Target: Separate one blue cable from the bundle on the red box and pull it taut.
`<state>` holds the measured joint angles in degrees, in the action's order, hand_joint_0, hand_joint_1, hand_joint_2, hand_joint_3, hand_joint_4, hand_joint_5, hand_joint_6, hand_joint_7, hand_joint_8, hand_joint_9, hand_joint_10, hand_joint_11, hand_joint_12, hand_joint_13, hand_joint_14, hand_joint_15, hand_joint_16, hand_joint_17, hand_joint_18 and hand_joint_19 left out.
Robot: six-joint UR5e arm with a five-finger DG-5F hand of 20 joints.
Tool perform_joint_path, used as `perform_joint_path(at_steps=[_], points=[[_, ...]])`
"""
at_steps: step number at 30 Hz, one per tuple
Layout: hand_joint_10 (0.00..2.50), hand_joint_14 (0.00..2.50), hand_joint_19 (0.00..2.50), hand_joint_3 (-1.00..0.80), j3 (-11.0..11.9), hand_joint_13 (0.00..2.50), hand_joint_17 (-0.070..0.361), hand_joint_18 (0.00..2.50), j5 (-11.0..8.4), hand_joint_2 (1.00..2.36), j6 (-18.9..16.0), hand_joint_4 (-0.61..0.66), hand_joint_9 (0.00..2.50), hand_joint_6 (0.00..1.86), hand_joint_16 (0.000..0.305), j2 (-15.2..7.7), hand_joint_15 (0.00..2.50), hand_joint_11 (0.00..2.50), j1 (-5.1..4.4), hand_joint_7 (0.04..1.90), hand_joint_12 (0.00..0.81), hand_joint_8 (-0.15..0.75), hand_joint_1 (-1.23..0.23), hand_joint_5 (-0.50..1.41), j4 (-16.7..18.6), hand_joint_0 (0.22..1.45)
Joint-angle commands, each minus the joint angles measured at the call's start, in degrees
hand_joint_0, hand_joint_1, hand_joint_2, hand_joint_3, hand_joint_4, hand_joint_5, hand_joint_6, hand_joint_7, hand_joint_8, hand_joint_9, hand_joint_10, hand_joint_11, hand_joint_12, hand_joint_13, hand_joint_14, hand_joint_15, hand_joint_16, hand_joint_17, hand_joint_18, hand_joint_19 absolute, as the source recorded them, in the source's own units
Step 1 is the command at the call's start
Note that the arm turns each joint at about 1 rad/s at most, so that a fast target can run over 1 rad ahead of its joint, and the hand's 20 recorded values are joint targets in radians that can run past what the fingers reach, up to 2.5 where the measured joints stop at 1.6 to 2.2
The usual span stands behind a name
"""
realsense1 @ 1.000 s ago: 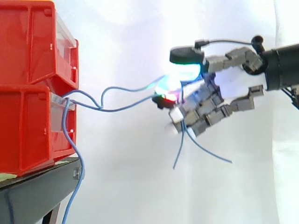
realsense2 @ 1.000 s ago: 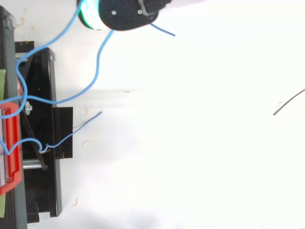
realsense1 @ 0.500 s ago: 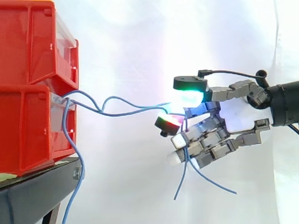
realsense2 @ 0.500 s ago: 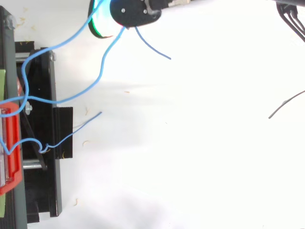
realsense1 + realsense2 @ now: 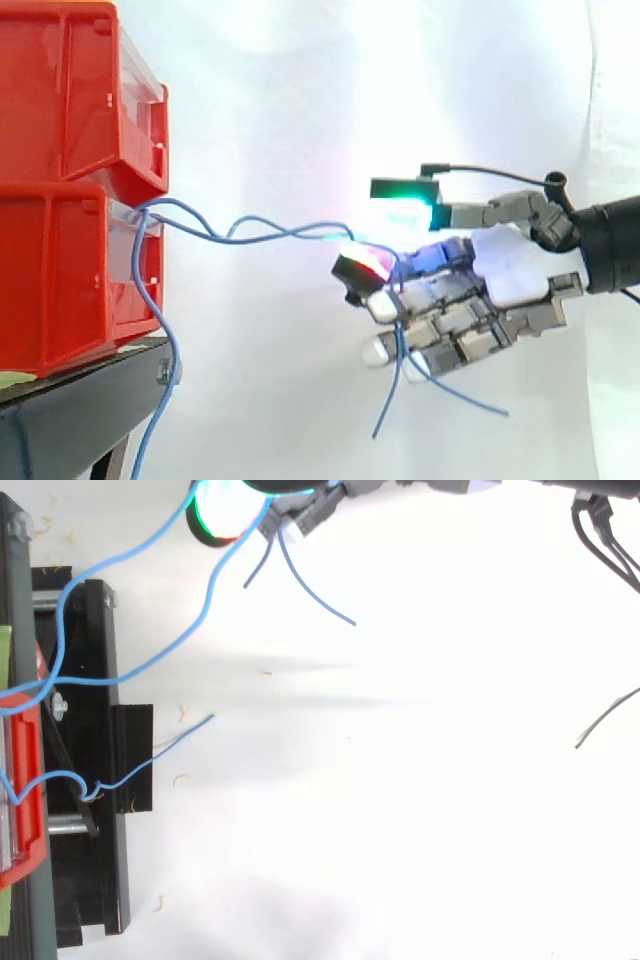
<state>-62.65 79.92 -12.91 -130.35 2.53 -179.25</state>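
Observation:
Two red bins (image 5: 60, 280) are stacked on a black stand (image 5: 70, 410) at the left. Two blue cables (image 5: 270, 232) leave the lower bin's front, cross each other and run slack to my hand (image 5: 510, 275) on the right. The hand's fingers are curled round both cables, with a red-glowing fingertip (image 5: 362, 266) at the front. The cables' loose ends (image 5: 388, 395) hang below the hand. In the top view the hand (image 5: 318, 508) sits at the upper edge, and the cables (image 5: 130, 550) stretch from the red bin (image 5: 25, 780) up to it.
A third blue cable (image 5: 165, 400) hangs from the lower bin past the stand's edge. Another blue cable (image 5: 150, 762) lies over the black stand (image 5: 85, 880) with its end pointing right. A thin dark wire (image 5: 605, 718) lies at the far right.
The hand has dropped lower and shifted away from the bins with the cables in it. The cables now run flatter and lie twisted together; their loose ends have swung out.

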Motion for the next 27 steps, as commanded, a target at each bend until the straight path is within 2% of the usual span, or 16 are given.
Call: perform_joint_path(at_steps=[1,4,9,15,19,23,27], points=[[0.01,0.01,0.51,-0.27,-0.02,0.57,0.101,0.49,0.24,1.01,-0.89,0.05,0.84,0.92,0.045,-1.31,0.33,0.42,-0.07,0.76,0.349,0.234,-0.69,-0.08,-0.66,0.61],[0.01,0.01,0.52,-0.27,-0.02,0.57,0.101,0.49,0.33,1.01,-0.98,0.05,0.84,0.92,0.045,-2.28,0.34,0.42,-0.24,0.76,0.348,0.232,-0.69,-0.08,-0.75,0.61],[0.01,0.01,0.51,-0.27,-0.02,0.57,0.101,0.49,0.5,1.01,0.52,0.06,0.83,0.92,0.045,-2.28,0.33,0.42,-0.51,0.76,0.349,0.232,-0.69,-0.08,-0.84,0.61],[0.01,0.01,0.52,-0.28,-0.02,0.57,0.101,0.49,0.59,1.01,5.0,0.06,0.83,0.92,0.045,-2.28,0.33,0.43,0.2,0.76,0.348,0.235,-0.69,-0.08,-0.66,0.61],[0.01,0.01,0.51,-0.29,0.07,0.57,0.101,0.49,0.59,1.01,5.53,0.06,0.83,0.92,0.045,-2.19,0.33,0.43,0.37,0.76,0.349,0.235,-0.68,-0.08,-0.31,0.61],[0.01,0.01,0.52,-0.29,1.12,0.57,0.101,0.49,0.59,1.01,7.46,0.07,0.83,0.92,0.045,-2.28,0.33,0.44,1.07,0.76,0.35,0.236,-0.68,-0.08,0.92,0.61],[0.01,0.01,0.52,-0.29,1.47,0.57,0.101,0.49,0.59,1.01,10.62,0.07,0.83,0.92,0.045,-2.72,0.33,0.44,1.87,0.76,0.349,0.237,-0.68,-0.08,3.82,0.62]])
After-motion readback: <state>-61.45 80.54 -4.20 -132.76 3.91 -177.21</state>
